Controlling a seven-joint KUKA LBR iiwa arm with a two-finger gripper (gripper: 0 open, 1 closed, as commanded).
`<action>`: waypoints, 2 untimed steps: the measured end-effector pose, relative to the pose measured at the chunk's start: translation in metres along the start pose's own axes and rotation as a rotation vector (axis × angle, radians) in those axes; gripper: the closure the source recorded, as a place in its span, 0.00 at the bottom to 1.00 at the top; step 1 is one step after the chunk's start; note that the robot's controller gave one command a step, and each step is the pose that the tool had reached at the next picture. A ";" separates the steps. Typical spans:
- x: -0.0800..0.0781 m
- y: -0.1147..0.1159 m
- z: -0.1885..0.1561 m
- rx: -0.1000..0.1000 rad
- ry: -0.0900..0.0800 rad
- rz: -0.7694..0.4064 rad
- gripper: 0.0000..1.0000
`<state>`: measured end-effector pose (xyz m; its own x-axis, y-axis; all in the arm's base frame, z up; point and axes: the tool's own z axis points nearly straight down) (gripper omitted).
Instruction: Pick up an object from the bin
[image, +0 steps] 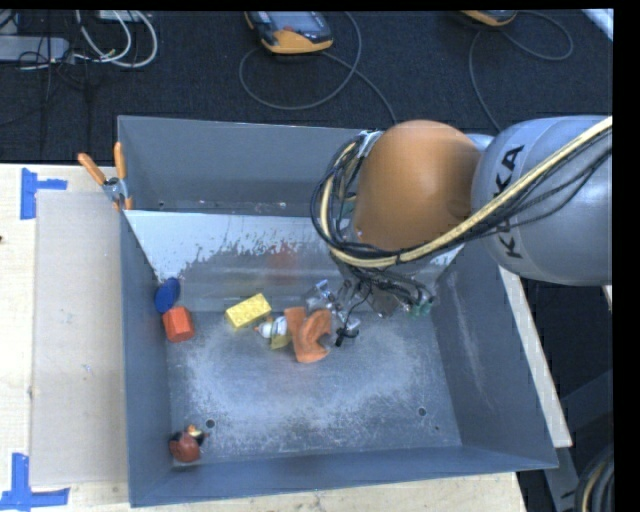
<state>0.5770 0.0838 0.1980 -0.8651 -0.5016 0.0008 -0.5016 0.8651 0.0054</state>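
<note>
We see the bin (330, 410) in bright, even light from above. The lower part of its back wall glares almost white, and the middle of its floor is pale and mottled. The orange cover (415, 185) over the bin's back right has a soft sheen on top and is dimmer beneath. Behind the bin, the ground looks dark.

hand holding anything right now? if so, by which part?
Cannot tell. The hand is at the right edge of the orange lump at centre, but no clear grip shows.
</note>
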 end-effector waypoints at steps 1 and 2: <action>0.000 0.000 0.000 0.000 0.000 0.001 1.00; 0.005 0.005 -0.116 -0.001 -0.002 0.007 1.00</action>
